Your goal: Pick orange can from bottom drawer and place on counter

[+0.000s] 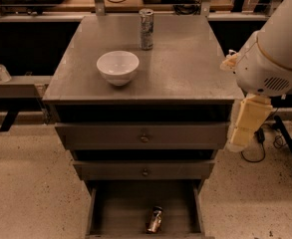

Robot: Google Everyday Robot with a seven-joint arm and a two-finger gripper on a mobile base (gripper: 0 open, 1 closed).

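The orange can (154, 219) lies on its side on the dark floor of the bottom drawer (120, 208), near its front middle. The drawer is pulled open. The counter (185, 68) is the flat grey top of the cabinet. My gripper (238, 139) hangs pointing down off the cabinet's right side, higher than the counter. It is well above and to the right of the can and holds nothing that I can see.
A white bowl (117, 67) sits on the counter's front left. A tall slim silver patterned can (146, 29) stands at the back middle. Two upper drawers with knobs (144, 138) are pulled partly out. Cables and a stand leg (290, 148) are on the floor at right.
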